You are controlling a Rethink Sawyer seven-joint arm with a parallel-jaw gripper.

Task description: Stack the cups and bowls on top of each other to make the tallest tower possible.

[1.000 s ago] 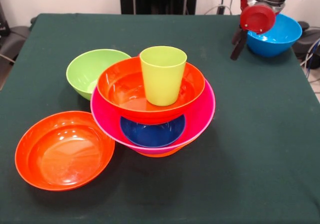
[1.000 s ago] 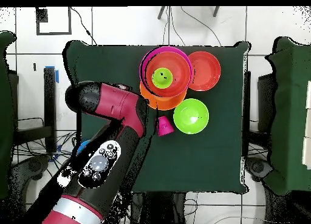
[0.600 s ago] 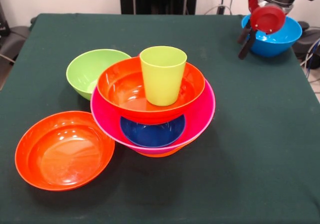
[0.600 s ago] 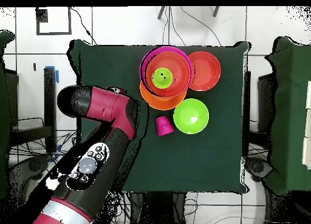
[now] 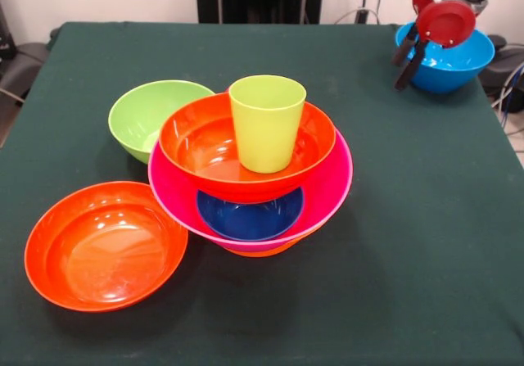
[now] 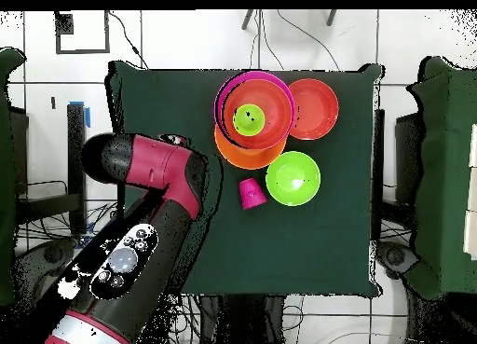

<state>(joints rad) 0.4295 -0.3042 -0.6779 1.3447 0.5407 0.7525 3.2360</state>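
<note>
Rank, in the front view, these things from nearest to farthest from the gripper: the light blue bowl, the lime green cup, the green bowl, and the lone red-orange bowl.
From the gripper, at the picture's top right:
1. Light blue bowl, right beside it.
2. Lime green cup, atop the tower in the middle.
3. Green bowl, left of the tower.
4. Red-orange bowl, at the bottom left.

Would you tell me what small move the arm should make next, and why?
Probably ease the gripper down toward the rim of the light blue bowl. The gripper hangs right beside that bowl, which sits alone at the table's corner, apart from the tower topped by the lime green cup.
</note>
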